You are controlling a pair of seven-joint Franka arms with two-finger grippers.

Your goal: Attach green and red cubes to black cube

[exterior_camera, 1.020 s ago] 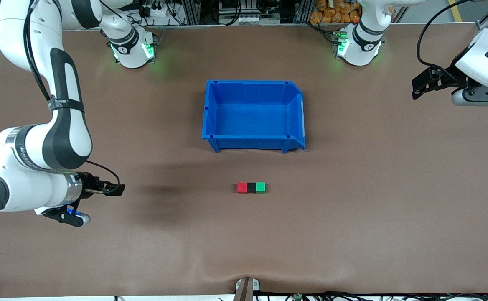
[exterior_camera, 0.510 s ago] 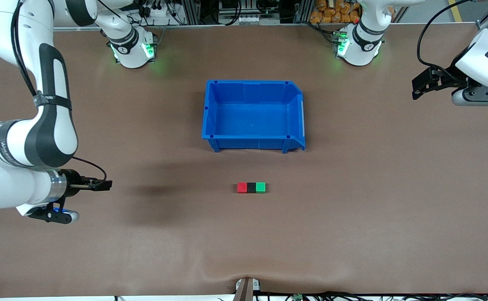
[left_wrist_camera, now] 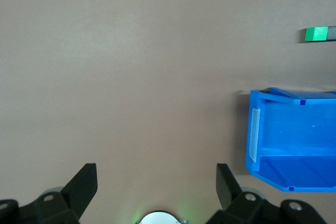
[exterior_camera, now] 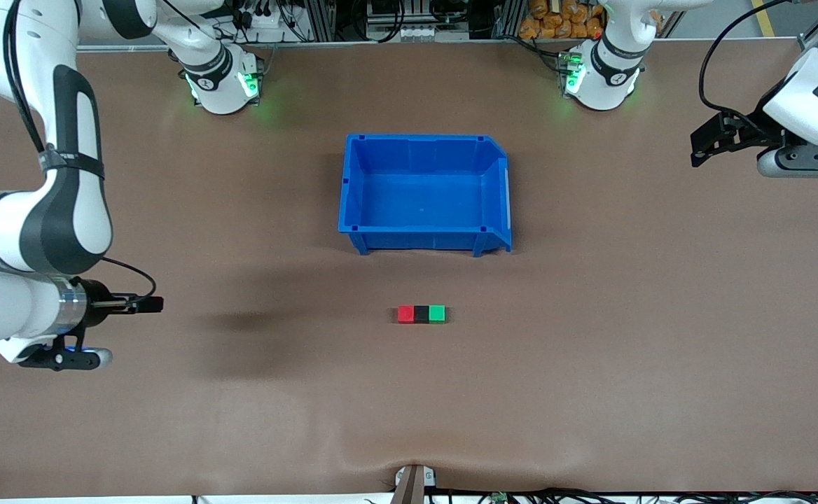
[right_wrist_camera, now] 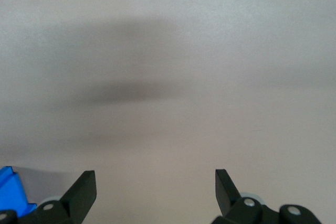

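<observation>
I see a brown table (exterior_camera: 661, 336) with a matte top that ripples slightly along the edge nearest my front camera. Directly on it sits an open blue bin (exterior_camera: 353, 182), roughly midway between the two arms' ends, with nothing inside. Nearer to my camera than the bin, and well apart from it, three small cubes lie in a row, touching side to side: the red cube (exterior_camera: 405, 314) toward the right arm's end, the black cube (exterior_camera: 421, 314) in the middle, the green cube (exterior_camera: 437, 313) toward the left arm's end. The two robot bases (exterior_camera: 221, 87) stand on the table's edge farthest from my camera.
</observation>
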